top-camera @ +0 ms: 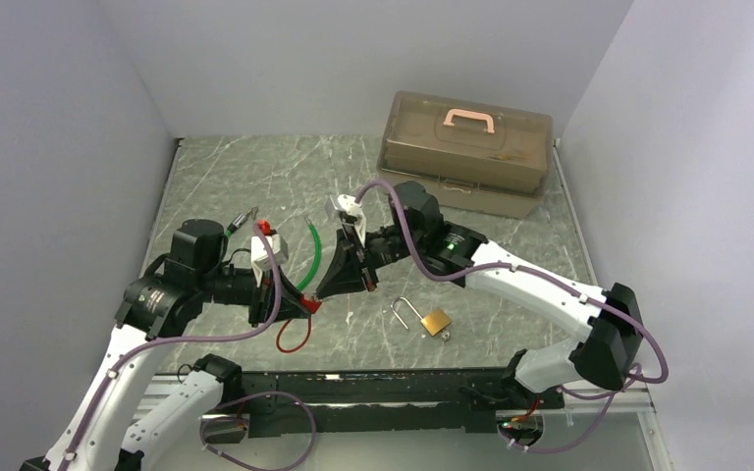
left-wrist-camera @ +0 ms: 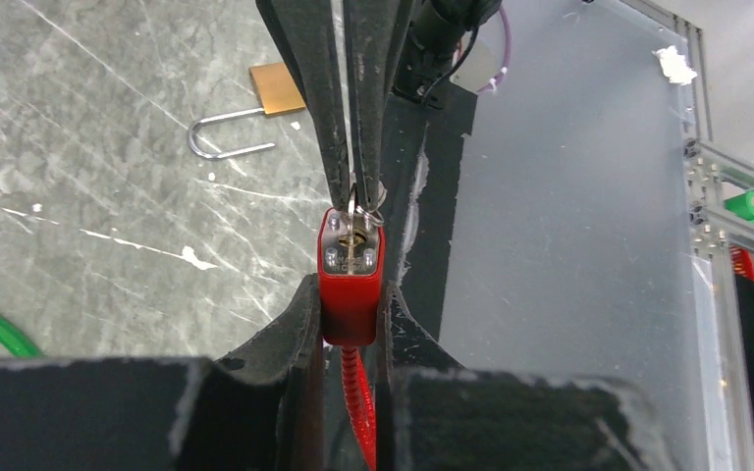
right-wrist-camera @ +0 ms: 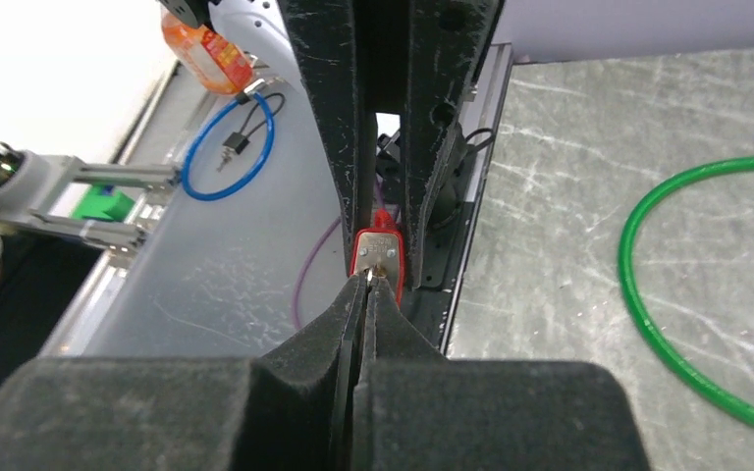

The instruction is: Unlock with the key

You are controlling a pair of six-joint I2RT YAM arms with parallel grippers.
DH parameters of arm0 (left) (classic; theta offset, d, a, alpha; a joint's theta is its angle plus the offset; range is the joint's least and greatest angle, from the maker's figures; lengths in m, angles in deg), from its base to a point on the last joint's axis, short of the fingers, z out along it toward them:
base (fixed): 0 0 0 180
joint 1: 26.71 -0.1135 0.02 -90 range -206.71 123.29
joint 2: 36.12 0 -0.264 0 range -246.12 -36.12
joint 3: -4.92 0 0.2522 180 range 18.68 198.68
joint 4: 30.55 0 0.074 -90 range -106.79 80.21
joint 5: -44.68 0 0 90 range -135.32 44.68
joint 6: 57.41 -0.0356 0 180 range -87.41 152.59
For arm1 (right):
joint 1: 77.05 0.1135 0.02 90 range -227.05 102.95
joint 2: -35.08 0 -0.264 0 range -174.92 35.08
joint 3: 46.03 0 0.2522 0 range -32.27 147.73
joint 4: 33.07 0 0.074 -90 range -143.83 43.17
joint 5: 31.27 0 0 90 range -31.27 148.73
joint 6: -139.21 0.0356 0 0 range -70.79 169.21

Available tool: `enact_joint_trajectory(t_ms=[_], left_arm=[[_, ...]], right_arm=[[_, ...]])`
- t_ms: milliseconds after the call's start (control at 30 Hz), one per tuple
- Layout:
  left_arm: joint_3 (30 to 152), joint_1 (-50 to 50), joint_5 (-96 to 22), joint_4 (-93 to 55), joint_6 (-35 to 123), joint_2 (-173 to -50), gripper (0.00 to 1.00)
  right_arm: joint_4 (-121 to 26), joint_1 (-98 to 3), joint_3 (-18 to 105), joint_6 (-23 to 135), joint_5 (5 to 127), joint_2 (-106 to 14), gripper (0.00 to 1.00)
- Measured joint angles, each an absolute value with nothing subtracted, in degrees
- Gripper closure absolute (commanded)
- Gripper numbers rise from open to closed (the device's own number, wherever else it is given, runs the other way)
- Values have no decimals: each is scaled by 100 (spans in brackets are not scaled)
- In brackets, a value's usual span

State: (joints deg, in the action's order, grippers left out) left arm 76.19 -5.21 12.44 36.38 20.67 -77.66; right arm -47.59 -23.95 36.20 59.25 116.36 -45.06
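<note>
The red padlock (left-wrist-camera: pixel 351 285) hangs in the air above the near edge of the table (top-camera: pixel 255 177), over the black rail. Bare marble stretches far and left of it. The left pincer (left-wrist-camera: pixel 351 299) is narrowly parted, clamped on the lock's sides. The lock's long axis runs left to right, with its keyway face pointing right. There the right pincer (right-wrist-camera: pixel 365 294) is squeezed tight on the key (right-wrist-camera: pixel 371 277), which sits in the keyway. A brass padlock (top-camera: pixel 435 321) lies near on the right, a green cable (top-camera: pixel 309 255) just beyond, and a toolbox (top-camera: pixel 466 147) well apart at the far right.
</note>
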Motion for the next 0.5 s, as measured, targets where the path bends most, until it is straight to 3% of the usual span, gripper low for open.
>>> enact_joint_trajectory(t_ms=[500], left_arm=[[7788, -493, 1268, 4228, 1975, -7812, 100]], right_arm=[[-5716, -1962, 4068, 4881, 11201, -4578, 100]])
